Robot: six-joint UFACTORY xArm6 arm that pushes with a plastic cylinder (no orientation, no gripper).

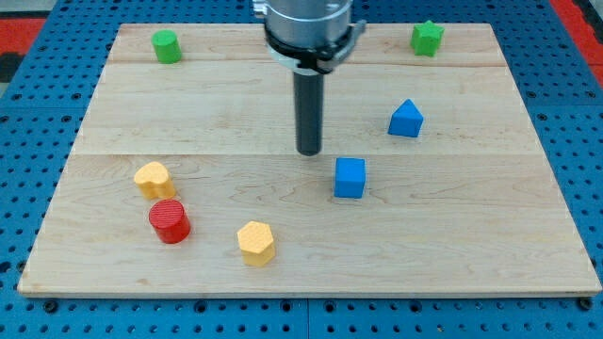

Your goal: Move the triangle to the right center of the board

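A single camera view looks down at an angle on a pale wooden board (311, 254) lying on a blue perforated surface (28, 141).

A dark straight rod hangs from a grey metal mount at the top centre of the board. My tip (309, 153) meets the wood near the middle of the board. The arm ends in this plain rod, so there is nothing to spread, press together or pinch, and it holds nothing.

The blue triangle block (406, 119), a peaked, house-like shape, sits to the right of my tip and slightly nearer the top edge, apart from it. It lies in the right half of the board, well short of the right edge.

A blue cube (350, 177) sits just below and to the right of my tip, close but not touching.

Near the top left corner stands a green cylinder (168, 46). Near the top right corner is a green star-shaped block (427, 38).

In the lower left area, a yellow heart-shaped block (154, 178) sits just above a red cylinder (170, 221); they are very close. A yellow hexagon block (256, 243) lies near the bottom edge, left of centre.
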